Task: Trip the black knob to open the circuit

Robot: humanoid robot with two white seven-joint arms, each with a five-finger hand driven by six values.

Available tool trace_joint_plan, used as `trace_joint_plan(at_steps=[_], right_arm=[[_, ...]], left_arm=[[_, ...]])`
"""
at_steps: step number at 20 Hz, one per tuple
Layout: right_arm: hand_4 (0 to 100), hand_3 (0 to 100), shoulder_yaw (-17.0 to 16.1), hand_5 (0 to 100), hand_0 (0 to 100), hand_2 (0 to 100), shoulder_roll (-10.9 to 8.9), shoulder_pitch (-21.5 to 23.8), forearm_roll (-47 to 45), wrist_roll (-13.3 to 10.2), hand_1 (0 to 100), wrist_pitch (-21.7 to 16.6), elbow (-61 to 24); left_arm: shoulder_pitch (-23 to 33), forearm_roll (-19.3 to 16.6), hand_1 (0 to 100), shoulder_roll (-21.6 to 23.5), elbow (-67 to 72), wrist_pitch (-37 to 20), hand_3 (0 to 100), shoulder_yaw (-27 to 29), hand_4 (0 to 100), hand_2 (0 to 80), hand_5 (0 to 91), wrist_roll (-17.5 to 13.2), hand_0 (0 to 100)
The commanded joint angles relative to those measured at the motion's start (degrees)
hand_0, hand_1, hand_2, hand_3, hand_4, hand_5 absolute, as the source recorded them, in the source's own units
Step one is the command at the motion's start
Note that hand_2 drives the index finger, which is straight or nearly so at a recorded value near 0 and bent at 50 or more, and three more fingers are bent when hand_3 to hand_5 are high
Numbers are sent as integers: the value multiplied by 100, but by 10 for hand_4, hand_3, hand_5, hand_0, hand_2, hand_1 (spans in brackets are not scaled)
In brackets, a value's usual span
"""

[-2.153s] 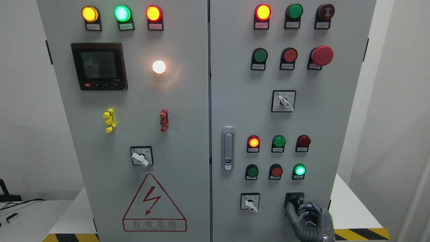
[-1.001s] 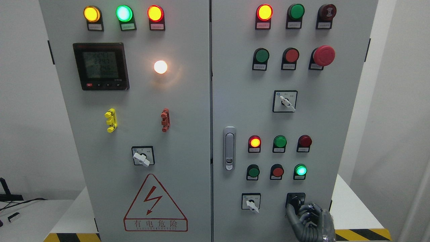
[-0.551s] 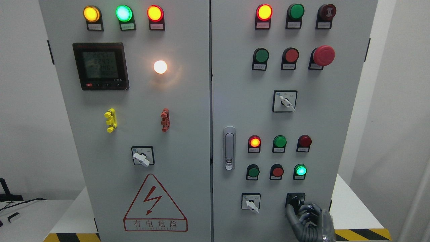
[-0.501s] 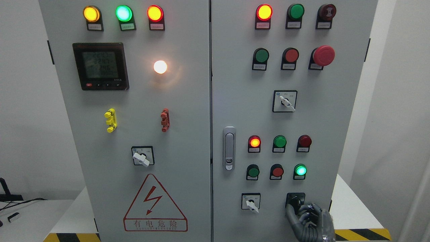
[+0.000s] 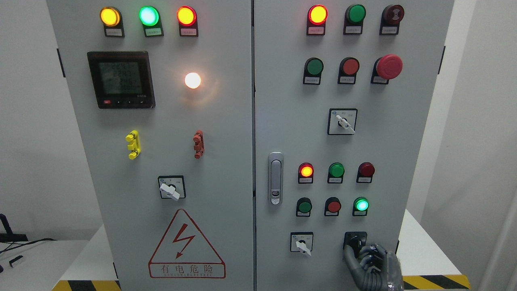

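the right hand (image 5: 372, 264) comes up from the bottom edge at the right side and is at the black knob (image 5: 354, 241) on the grey electrical cabinet (image 5: 282, 121). its grey fingers (image 5: 368, 255) are curled together around the lower right part of the knob, and the thumb stands up on the left side of it, so the hand is clamped on the knob. the knob sits on a black square plate in the lowest row of the right door, and only its upper part shows above the fingers.

just to the left of the thumb, in the same row, is a selector switch with white handle (image 5: 301, 243). directly above the fingers is a lit green lamp (image 5: 360, 205), and to the left of this lamp are a red push button (image 5: 333, 206) and a green push button (image 5: 304, 206). higher above are a lit red lamp (image 5: 306, 171) and further up a red mushroom emergency button (image 5: 388, 66). far to the left of the fingers, on the left door, is a red triangle warning sign (image 5: 186, 245).
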Motion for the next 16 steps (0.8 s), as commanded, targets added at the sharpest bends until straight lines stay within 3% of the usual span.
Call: trace_joint_plan(at_steps=[1,16], right_arm=[[864,866,-9,960,327,600,-1,3,42,-7,723,-6,6],[862,863,-44,959,329,598,-9,12,51,2,726,-15,6]], left_arm=[[0,-176,389,3,-4,3,0,0,0,0,0,-1,120],[0,-176,389,-5,-4,3,0,0,0,0,0,-1,120]])
